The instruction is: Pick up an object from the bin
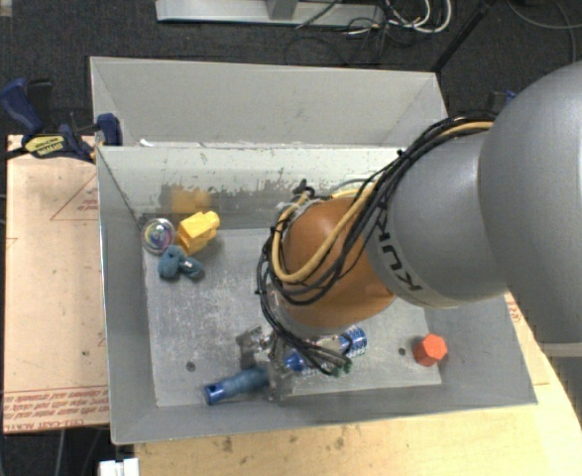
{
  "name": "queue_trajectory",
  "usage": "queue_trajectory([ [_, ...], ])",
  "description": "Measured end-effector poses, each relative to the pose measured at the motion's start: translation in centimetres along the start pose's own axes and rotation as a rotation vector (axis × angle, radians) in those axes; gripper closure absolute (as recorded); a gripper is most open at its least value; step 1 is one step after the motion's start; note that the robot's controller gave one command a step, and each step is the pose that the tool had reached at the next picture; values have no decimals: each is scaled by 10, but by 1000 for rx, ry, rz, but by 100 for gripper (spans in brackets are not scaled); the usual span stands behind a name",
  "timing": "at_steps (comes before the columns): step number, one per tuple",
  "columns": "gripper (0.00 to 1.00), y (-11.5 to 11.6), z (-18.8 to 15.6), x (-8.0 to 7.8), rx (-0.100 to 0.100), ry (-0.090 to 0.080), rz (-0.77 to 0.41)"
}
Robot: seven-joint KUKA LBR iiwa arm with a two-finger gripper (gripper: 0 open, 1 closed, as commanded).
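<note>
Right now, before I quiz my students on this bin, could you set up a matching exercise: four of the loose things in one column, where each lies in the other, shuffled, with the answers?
Things:
1. yellow block
2. orange-red piece
3. blue tube-shaped piece
4. shiny ball

Places in the bin:
A. by the front wall, next to the gripper
B. back left, nearest the left wall
C. front right of the floor, on its own
D. back left, just right of the ball

Pairs: 1-D, 2-C, 3-A, 4-B.
</note>
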State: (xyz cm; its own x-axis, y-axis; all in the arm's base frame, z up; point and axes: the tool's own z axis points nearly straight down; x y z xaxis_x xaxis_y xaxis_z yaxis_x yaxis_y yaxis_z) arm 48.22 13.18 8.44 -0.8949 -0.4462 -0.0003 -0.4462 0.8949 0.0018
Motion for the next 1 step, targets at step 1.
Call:
queue_trajectory([
  [1, 100, 7, -136, -15, 3, -10, 9],
])
